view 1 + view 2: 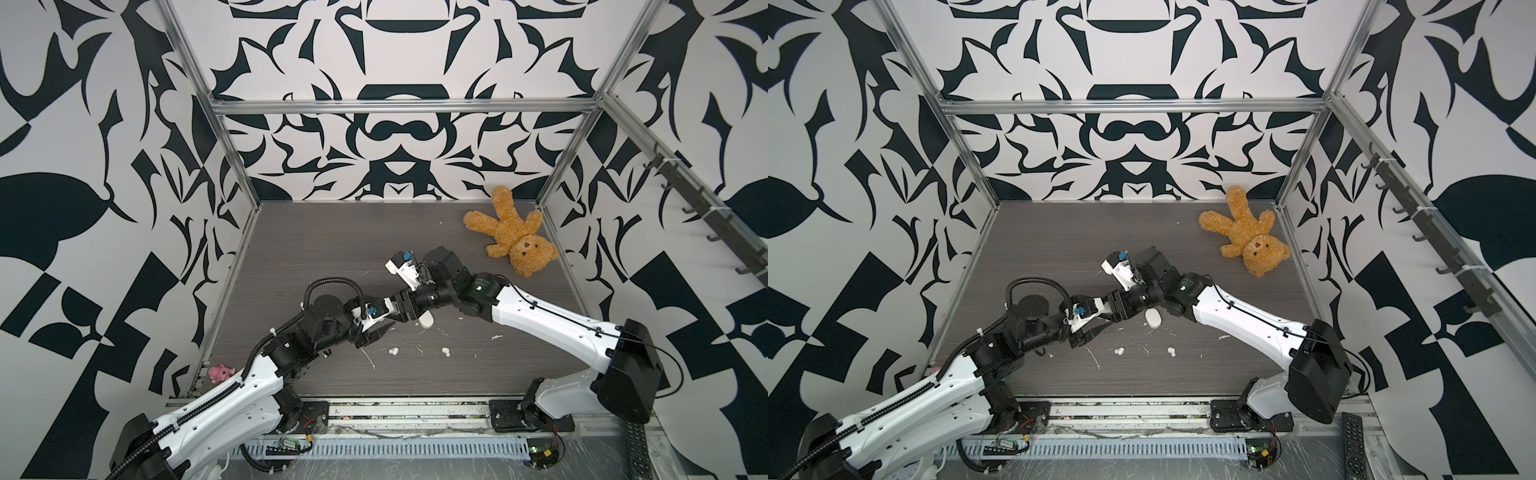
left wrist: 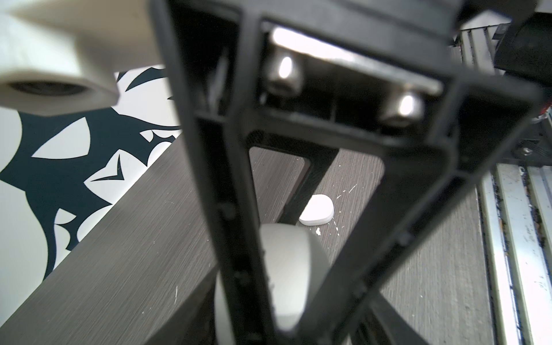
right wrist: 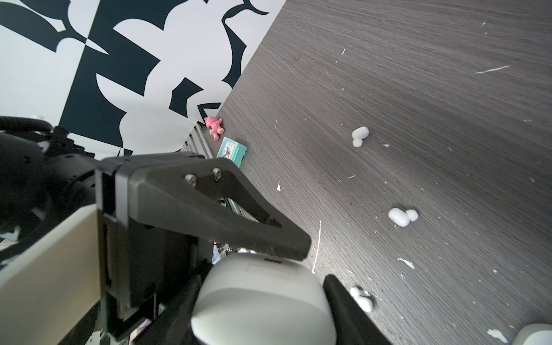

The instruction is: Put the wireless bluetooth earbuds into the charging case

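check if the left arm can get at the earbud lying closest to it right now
Probably yes, once freed: the earbud lies on bare table close to the left gripper with nothing over it, but that gripper is busy at the charging case held by the right gripper.

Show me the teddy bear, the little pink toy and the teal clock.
teddy bear (image 1: 509, 230), in a top view, on its belly.
pink toy (image 3: 214, 127), right wrist view, on its body.
teal clock (image 3: 229, 150), right wrist view, on its dial.

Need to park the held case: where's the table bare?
Bare: back-left, between the left wall and the left arm; also the front strip between earbuds and rail. Crowded: centre, around the loose case. The teddy bear takes back-right.
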`<state>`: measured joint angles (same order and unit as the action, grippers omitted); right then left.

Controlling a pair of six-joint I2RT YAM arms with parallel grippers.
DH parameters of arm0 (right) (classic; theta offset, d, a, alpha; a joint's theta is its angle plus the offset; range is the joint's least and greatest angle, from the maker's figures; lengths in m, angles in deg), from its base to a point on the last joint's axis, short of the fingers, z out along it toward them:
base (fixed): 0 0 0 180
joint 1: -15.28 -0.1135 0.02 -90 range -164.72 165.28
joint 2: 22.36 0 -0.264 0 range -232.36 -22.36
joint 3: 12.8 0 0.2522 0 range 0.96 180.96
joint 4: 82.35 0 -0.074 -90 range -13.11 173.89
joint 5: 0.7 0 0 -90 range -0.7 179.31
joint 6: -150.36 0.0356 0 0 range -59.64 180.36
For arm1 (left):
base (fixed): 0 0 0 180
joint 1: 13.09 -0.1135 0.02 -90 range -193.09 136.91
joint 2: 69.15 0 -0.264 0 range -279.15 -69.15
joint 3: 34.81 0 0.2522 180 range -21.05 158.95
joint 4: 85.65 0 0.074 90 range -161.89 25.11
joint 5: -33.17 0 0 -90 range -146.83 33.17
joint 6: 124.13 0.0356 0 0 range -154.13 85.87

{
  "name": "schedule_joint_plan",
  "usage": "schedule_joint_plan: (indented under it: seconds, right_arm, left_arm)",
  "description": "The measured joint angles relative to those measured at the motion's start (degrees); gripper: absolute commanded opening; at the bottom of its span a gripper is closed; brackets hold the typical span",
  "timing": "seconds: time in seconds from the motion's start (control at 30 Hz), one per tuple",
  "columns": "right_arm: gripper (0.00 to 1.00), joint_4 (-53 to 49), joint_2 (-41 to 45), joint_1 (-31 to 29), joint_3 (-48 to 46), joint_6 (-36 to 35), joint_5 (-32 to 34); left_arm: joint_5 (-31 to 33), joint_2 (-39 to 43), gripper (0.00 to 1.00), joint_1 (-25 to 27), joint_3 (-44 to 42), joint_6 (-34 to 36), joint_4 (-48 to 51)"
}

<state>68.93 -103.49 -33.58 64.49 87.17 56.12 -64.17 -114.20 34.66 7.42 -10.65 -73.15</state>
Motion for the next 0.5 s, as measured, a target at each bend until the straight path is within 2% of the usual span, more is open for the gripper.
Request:
schedule_joint_plan:
  seconds: [0.27,0.5]
  right_arm:
    - [0.00,0.07,0.00,-0.28,0.00,0.02,0.00]
    - [0.00,0.09,0.00,-0.42,0.00,0.04,0.00]
  left_arm:
    - [0.70,0.35,0.54,0.17,0.00,0.70,-0.11]
    - [0.72,0.42,0.52,0.24,0.00,0.98,-0.13]
